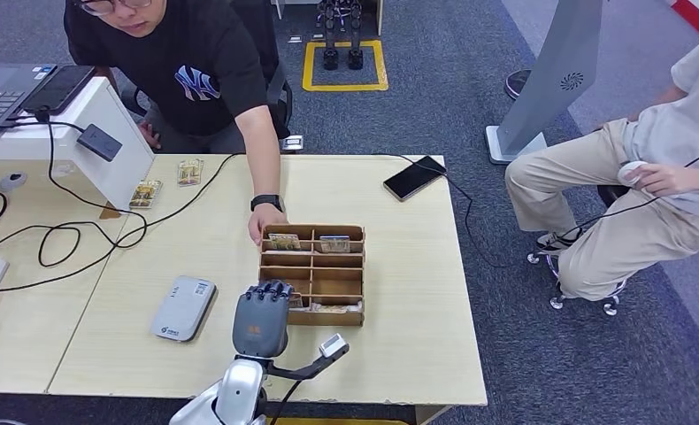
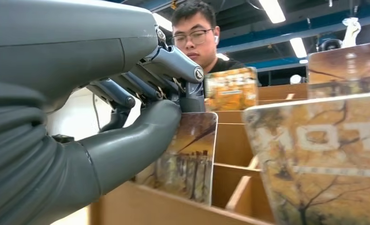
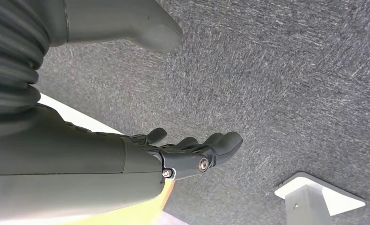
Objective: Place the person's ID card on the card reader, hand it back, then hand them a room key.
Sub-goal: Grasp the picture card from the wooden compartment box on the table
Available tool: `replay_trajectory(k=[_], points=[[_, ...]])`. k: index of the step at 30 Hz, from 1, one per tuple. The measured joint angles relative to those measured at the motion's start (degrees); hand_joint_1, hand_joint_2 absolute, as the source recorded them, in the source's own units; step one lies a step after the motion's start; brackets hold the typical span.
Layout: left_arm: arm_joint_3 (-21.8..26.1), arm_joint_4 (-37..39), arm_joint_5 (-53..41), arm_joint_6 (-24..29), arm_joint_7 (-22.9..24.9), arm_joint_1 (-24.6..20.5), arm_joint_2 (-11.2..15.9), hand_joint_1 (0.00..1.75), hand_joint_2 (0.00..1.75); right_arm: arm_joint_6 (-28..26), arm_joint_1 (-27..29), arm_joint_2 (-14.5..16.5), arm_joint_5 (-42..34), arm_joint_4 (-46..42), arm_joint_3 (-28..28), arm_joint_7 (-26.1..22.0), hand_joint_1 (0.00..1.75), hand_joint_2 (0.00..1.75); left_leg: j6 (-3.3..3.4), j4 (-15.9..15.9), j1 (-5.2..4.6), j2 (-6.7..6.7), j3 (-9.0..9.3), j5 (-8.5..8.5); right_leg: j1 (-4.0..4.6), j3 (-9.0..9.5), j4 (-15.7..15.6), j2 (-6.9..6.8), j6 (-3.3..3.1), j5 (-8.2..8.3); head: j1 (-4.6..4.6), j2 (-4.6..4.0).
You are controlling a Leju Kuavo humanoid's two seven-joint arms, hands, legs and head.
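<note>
A wooden compartment box (image 1: 324, 274) stands mid-table with picture room key cards (image 1: 334, 243) upright in its slots. My left hand (image 1: 262, 317) is at the box's near left corner. In the left wrist view its thumb (image 2: 136, 140) and fingers (image 2: 173, 70) pinch one room key card (image 2: 188, 157) that stands in a near slot. More cards (image 2: 323, 159) stand beside it. A person's hand (image 1: 266, 221) rests on the box's far left corner. The grey-white card reader (image 1: 184, 307) lies left of my hand. My right hand (image 3: 192, 152) hangs over the carpet, fingers extended, holding nothing.
Two picture cards (image 1: 189, 171) lie near the table's far left, by a white stand (image 1: 107, 133) with cables (image 1: 63, 239). A black phone (image 1: 414, 177) on a cable lies at the far right. A second person (image 1: 647, 186) sits to the right of the table.
</note>
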Motion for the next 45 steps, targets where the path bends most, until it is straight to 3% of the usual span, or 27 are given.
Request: replay_trajectory(k=[45], points=[[0.0, 2.2, 0.1, -0.1, -2.9, -0.9, -1.1, 1.75, 1.75, 0.0, 0.0, 0.0, 0.0, 0.3, 0.0, -0.2, 0.00, 1.75, 0.03, 0.0, -0.01, -0.16, 0.15, 0.02, -0.01, 0.27, 0.0, -0.19, 0.01, -0.01, -0.01, 0.00]])
